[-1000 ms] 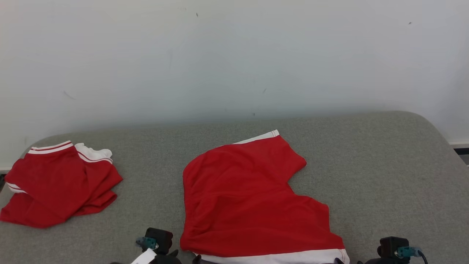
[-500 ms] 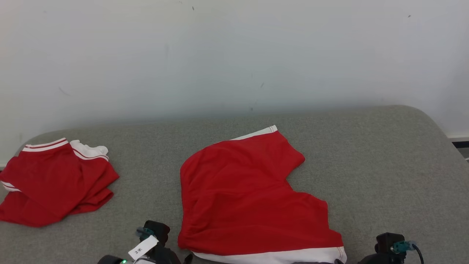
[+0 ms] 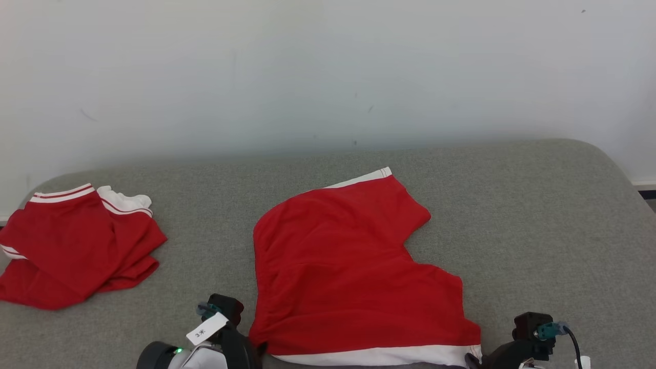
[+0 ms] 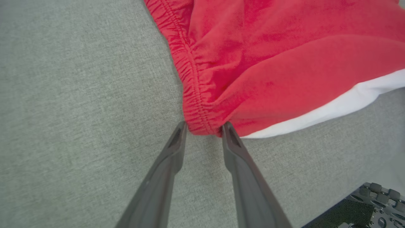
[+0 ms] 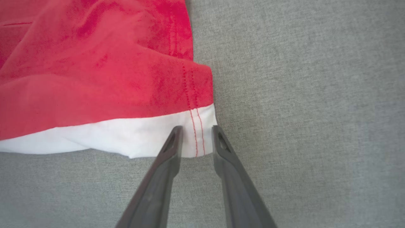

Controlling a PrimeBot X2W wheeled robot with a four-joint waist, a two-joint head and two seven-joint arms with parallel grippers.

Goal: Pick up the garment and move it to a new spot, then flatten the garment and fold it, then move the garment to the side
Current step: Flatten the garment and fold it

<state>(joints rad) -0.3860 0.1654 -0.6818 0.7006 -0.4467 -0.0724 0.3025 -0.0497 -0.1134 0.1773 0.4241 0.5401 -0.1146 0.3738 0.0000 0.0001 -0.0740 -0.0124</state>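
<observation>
Step in hand, judged: start of fold. Red shorts (image 3: 348, 266) lie spread at front edge of bench (image 3: 538, 215), near centre.
Left gripper (image 4: 204, 126) brackets waistband (image 4: 190, 95) corner, tips touching cloth; pinched or not, cannot tell.
Right gripper (image 5: 196, 128) parted astride white hem (image 5: 110, 136) corner, cloth unpinched.
Next: clamp both corners, lift evenly, carry toward far edge.

Grey fabric surface (image 3: 538, 215) across the lower frame; white wall (image 3: 328, 77) above, flecked with small dark marks; crumpled red cloth with white striped trim (image 3: 77, 251) at the left edge, lying on the grey.
</observation>
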